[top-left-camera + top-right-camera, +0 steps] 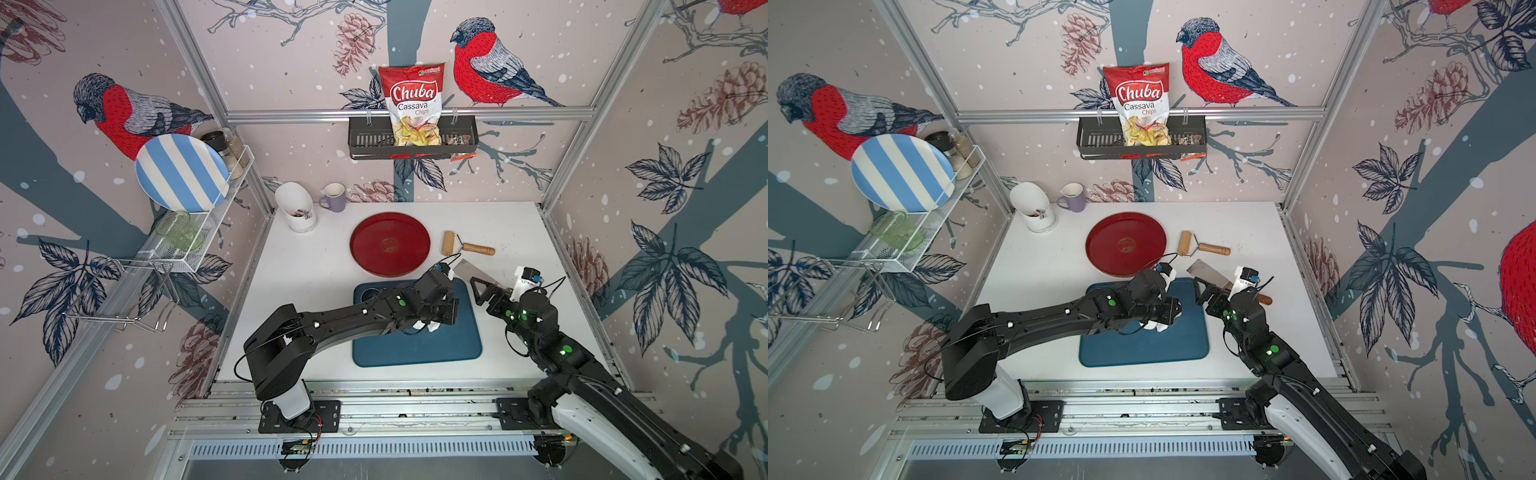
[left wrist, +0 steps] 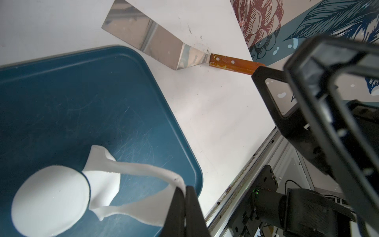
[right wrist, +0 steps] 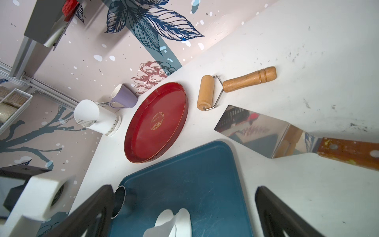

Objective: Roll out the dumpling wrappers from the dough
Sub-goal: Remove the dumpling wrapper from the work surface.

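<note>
Two pairs, left jaws pinching dough (image 2: 102, 180), right jaws spread wide, empty.

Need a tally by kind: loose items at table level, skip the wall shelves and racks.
Trays: 2 (red round tray, blue tray)
Tools: 3 (roller, scraper, ring cutter)
Cups and holders: 2 (purple mug, white cutlery holder)
Dough pieces: 2 (ragged dough sheet, round wrapper)
Total: 9

Matte black shells on left arm (image 1: 332, 320) and right arm (image 1: 582, 370); white base segments; small white screw caps; green round markers; thin black cables; white camera housings at wrists.
</note>
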You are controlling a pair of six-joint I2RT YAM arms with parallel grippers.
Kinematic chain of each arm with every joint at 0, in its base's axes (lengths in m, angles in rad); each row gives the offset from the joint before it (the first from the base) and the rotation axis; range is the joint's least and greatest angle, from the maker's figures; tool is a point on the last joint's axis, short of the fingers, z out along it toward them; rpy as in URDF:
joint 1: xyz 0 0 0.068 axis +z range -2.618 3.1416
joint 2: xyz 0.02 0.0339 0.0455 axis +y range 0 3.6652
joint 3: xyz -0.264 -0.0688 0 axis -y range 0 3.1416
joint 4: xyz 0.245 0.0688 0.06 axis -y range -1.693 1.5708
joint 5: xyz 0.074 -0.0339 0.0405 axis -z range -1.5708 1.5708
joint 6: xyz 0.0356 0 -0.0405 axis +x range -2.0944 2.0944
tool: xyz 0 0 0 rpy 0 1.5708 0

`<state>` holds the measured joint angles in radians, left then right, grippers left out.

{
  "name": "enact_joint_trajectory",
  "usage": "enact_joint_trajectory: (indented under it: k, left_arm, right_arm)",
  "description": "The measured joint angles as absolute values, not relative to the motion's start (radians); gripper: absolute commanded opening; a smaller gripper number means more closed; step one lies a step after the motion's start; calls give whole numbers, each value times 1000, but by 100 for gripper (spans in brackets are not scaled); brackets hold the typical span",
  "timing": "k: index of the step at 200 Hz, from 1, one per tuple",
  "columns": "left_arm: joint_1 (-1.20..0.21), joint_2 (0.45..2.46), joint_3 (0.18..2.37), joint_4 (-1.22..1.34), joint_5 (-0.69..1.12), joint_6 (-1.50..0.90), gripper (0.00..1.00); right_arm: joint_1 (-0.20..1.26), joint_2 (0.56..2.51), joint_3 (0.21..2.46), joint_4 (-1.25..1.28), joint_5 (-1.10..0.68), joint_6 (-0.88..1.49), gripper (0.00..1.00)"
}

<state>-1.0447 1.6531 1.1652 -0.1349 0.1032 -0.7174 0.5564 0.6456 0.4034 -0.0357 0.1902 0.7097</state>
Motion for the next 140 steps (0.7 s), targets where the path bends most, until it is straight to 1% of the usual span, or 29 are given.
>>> enact_joint_trajectory:
  k: [140]
  left_arm:
    - [-1037, 1688, 1349, -240, 39, -654, 6]
  right_arm:
    - [549, 510, 381, -108, 262, 713, 100]
